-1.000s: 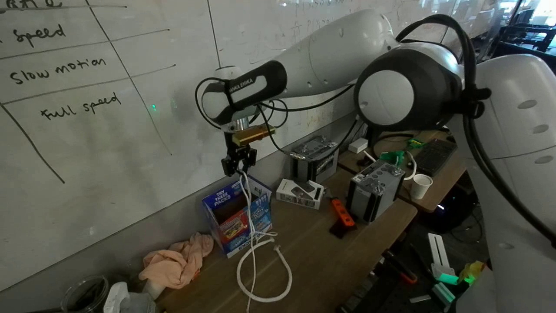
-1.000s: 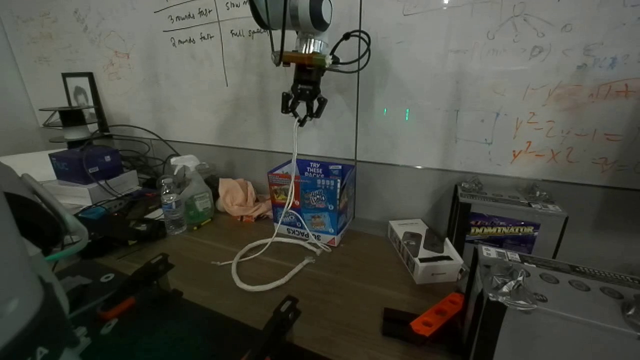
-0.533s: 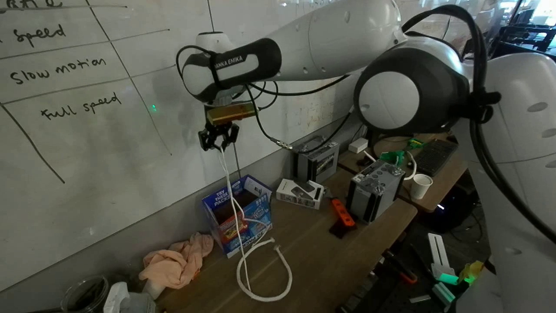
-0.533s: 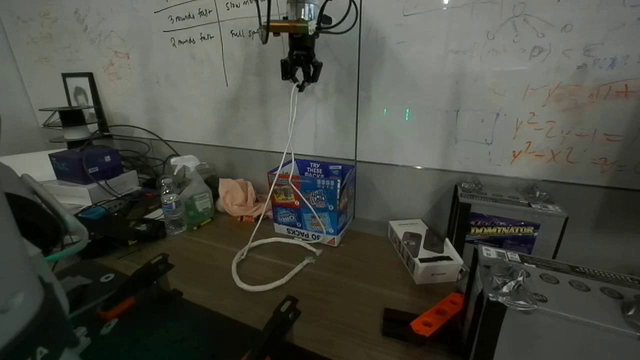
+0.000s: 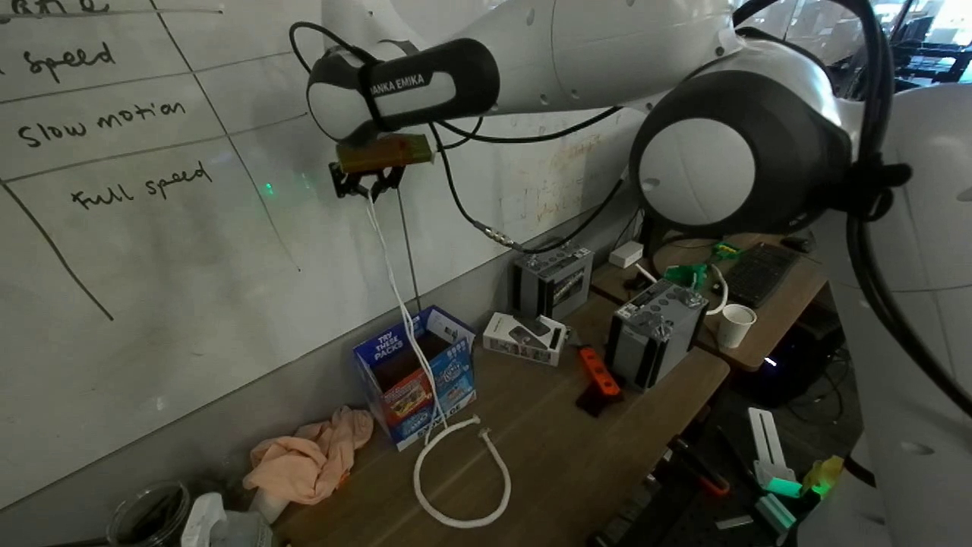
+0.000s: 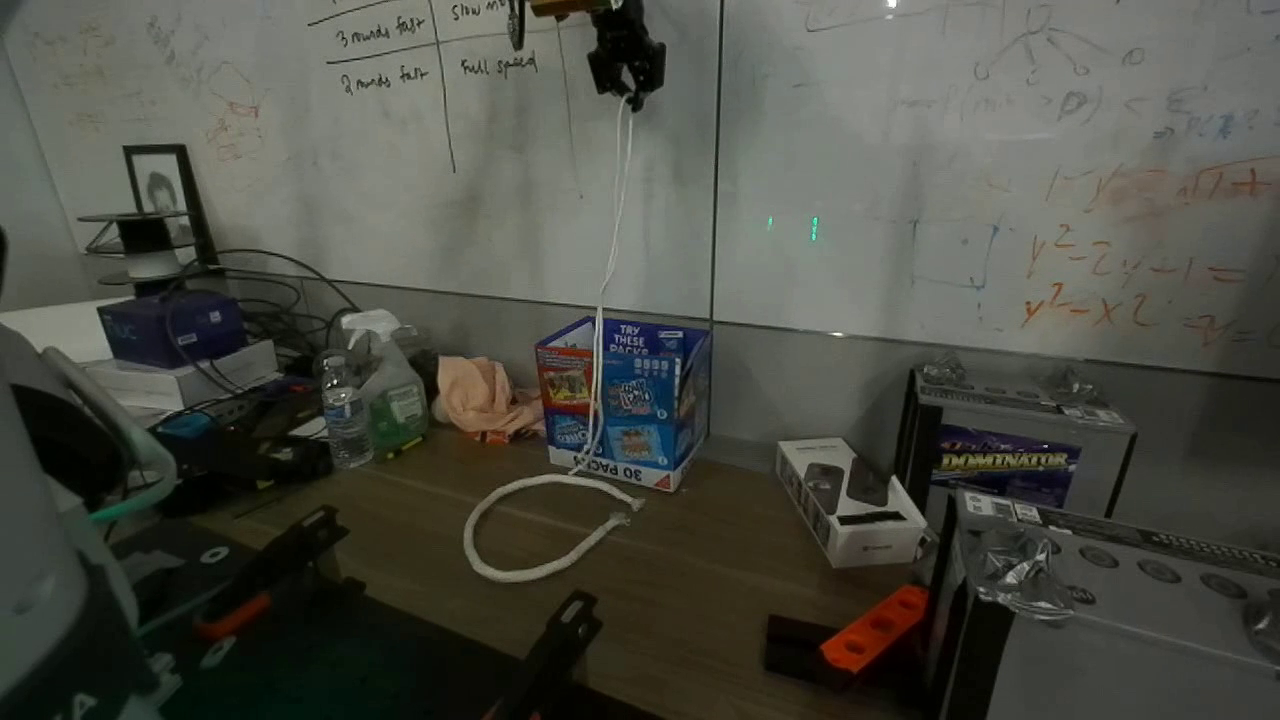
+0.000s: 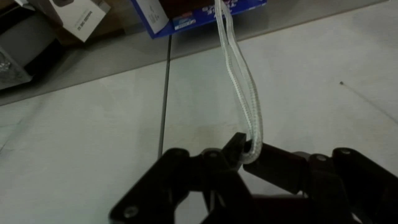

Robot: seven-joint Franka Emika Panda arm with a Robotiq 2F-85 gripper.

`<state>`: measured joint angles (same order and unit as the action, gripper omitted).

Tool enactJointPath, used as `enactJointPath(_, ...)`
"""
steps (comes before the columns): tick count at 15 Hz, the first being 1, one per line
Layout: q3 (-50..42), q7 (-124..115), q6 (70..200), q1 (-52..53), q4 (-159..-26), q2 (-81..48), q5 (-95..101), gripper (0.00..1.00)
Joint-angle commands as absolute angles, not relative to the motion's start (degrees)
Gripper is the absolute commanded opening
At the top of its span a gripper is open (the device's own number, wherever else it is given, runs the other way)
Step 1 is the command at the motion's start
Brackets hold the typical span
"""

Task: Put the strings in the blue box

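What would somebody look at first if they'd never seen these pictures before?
Probably the big white robot arm stretching across the top of an exterior view, with its jaws shut on a doubled white string. Next, the bright blue box standing on the table; the string dangles in front of it in both exterior views. Then perhaps the thick white rope, curled almost into a ring on the table near the box.

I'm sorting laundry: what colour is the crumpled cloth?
The crumpled cloth is peach, clearest in an exterior view.
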<state>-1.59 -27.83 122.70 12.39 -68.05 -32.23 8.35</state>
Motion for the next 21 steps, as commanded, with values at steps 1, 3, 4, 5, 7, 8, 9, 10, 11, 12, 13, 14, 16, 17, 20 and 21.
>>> enactJointPath(1,-5.7,-36.0,129.77,14.93,-68.83,-31.64,14.93,0.04)
enactJointPath(3,-8.18,-41.17,134.03,16.41,-69.75,-32.47,20.01,0.05)
enactJointPath(4,-9.24,-43.56,135.82,17.16,-70.98,-32.61,22.5,0.05)
enactJointPath(5,-9.71,-45.06,137.08,17.58,-72.45,-32.76,24.09,0.05)
enactJointPath(7,-10.53,-47.7,139.94,18.56,-76.43,-32.76,26.88,0.05)
enactJointPath(8,-10.51,-48.44,141.13,18.81,-78.57,-32.97,27.78,0.05)
enactJointPath(9,-10.17,-48.62,141.81,18.8,-80.47,-33.04,27.88,0.05)
enactJointPath(10,-10.16,-48.96,142.74,19.13,-82.8,-33.23,28.57,0.05)
enactJointPath(11,-9.97,-48.91,143.32,19.4,-84.93,-33.27,28.85,0.05)
enactJointPath(12,-9.55,-48.18,143.25,19.35,-86.34,-33.43,28.41,0.05)
enactJointPath(13,-9.52,-47.99,143.7,19.67,-88.19,-33.6,28.49,0.05)
enactJointPath(14,-9.27,-47.44,143.61,19.7,-89.58,-33.63,28.12,0.05)
enactJointPath(16,-8.89,-46.56,143.09,19.92,-92.03,-34.24,27.76,0.05)
enactJointPath(17,-8.45,-45.66,142.15,19.71,-92.56,-34.64,27.13,0.05)
enactJointPath(20,-8.91,-45.73,141.6,20.41,-93.82,-36.9,27.92,0.05)
enactJointPath(21,-9.61,-46.3,141.87,20.98,-93.53,-37.99,28.75,0.05)
